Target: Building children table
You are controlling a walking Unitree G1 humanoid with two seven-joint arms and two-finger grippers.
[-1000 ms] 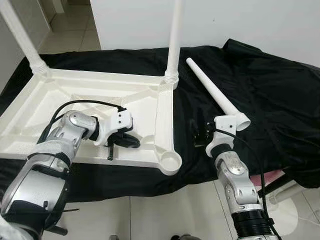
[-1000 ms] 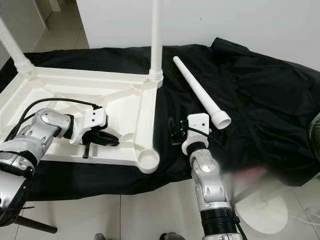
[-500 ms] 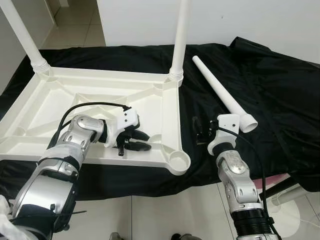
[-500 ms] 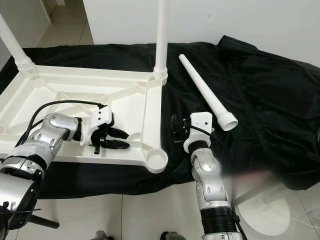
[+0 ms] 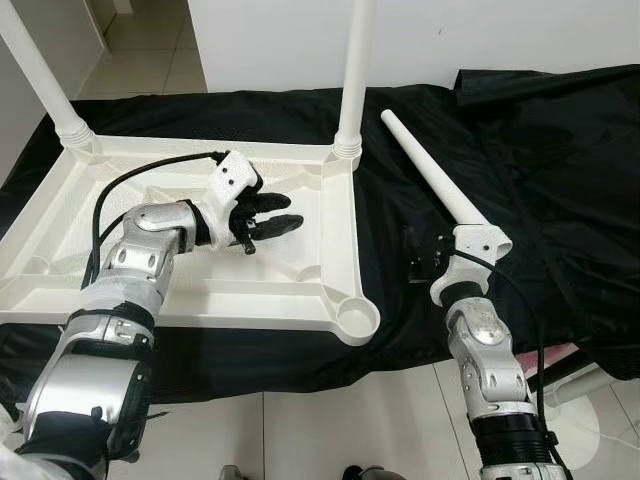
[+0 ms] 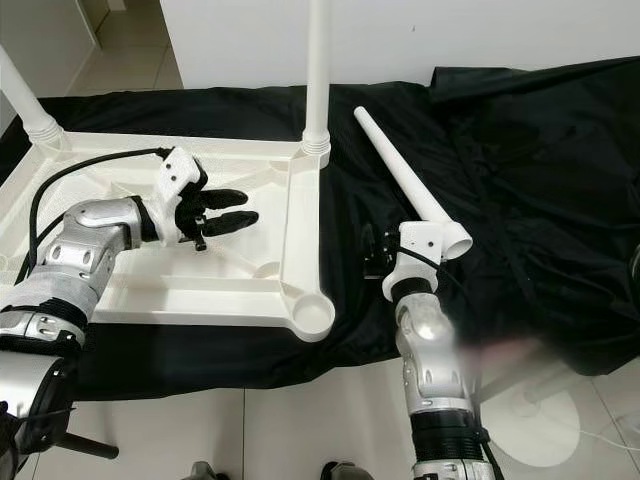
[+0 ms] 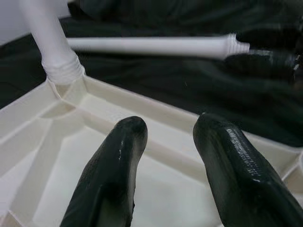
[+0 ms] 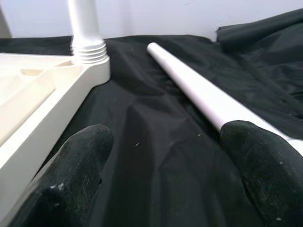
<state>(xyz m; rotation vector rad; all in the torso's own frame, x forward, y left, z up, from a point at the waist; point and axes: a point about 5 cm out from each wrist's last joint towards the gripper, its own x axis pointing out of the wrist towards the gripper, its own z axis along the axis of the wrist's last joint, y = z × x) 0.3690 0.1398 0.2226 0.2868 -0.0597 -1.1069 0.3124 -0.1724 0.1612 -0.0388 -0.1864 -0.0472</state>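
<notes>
The white children's tabletop point(image 5: 130, 200) lies upside down on a black cloth. Two white legs stand screwed into its far corners, one on the left point(image 5: 40, 70) and one on the right point(image 5: 352, 80). Its near right corner socket point(image 5: 357, 320) is empty. A loose white leg point(image 5: 435, 180) lies on the cloth to the right of the tabletop. My left gripper point(image 5: 293, 211) hovers open over the tabletop's ribbed underside, holding nothing. My right gripper point(image 5: 418, 258) is open just above the cloth, beside the loose leg's point(image 8: 199, 94) wide end.
The black cloth point(image 5: 560, 200) covers the whole work surface, and its folds rise at the far right. A white wall stands behind it. Tiled floor point(image 5: 330, 420) lies in front, with a white round base point(image 5: 590, 420) at the lower right.
My left gripper has risen from the tabletop's near rail and moved toward the far side. The right gripper has barely moved. The camera has shifted a little.
</notes>
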